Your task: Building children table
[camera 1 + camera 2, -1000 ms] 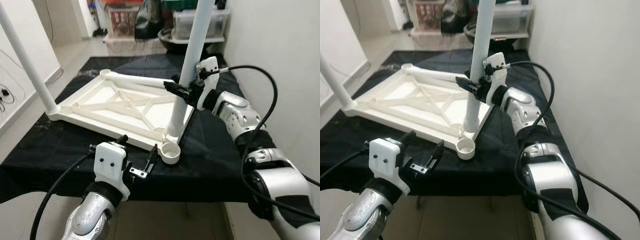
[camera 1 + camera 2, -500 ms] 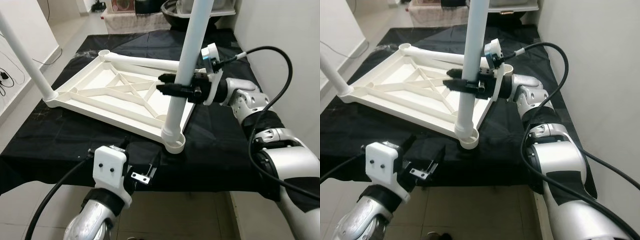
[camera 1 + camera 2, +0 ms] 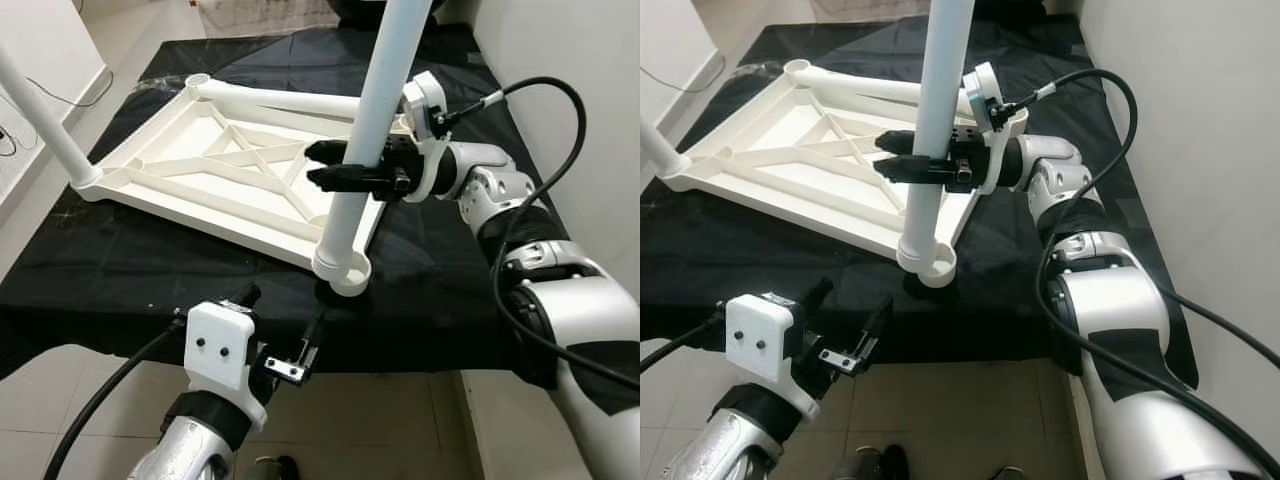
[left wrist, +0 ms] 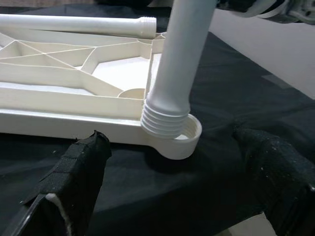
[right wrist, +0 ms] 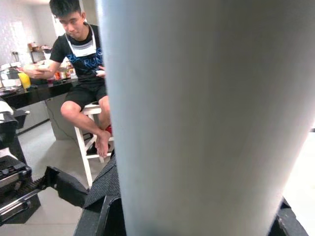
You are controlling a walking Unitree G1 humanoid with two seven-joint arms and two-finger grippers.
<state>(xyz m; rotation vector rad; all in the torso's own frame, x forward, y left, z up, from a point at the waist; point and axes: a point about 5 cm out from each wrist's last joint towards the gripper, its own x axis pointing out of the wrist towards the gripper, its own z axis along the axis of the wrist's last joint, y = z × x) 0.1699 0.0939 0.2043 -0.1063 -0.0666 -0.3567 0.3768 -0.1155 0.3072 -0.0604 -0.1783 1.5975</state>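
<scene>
- Your left end effector [image 3: 285, 335] hangs released above the near edge of the black-draped surface [image 3: 140, 270].
- The upturned white plastic tabletop [image 3: 215, 185] lies flat on that cloth.
- The white tubular leg [image 3: 365, 140] is held over the rim of its near corner socket.
- Your right end effector [image 3: 325, 165] is clenched around that leg.
</scene>
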